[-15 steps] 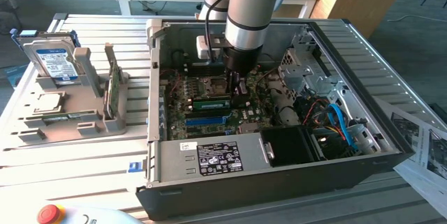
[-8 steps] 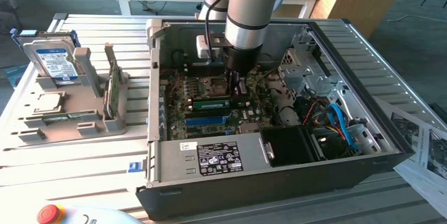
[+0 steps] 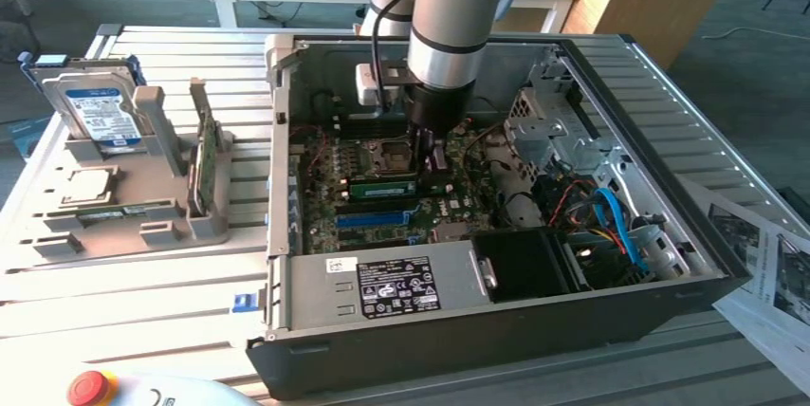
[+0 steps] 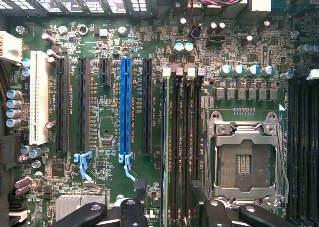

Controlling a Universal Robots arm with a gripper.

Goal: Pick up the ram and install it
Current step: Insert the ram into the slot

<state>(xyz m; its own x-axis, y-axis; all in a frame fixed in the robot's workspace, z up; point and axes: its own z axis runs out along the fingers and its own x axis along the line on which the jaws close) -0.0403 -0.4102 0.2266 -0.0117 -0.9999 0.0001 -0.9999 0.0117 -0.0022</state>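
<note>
The ram (image 3: 383, 186) is a long green stick standing in a memory slot on the motherboard (image 3: 379, 221), inside the open computer case (image 3: 506, 330). My gripper (image 3: 434, 171) hangs on the arm just above that stick's end toward the exterior view's right. In the wrist view the ram (image 4: 165, 137) shows edge-on as a thin line in the memory slot nearest the long blue slot (image 4: 124, 105). The gripper (image 4: 174, 214) is open there, its dark fingers (image 4: 134, 212) standing apart on either side of the ram.
An empty CPU socket (image 4: 244, 159) lies beside the memory slots. Drive cages and cables (image 3: 608, 216) fill the case at the exterior view's right. A grey holder (image 3: 139, 207) outside the case carries a hard drive (image 3: 99, 112) and a green card on edge (image 3: 203, 164).
</note>
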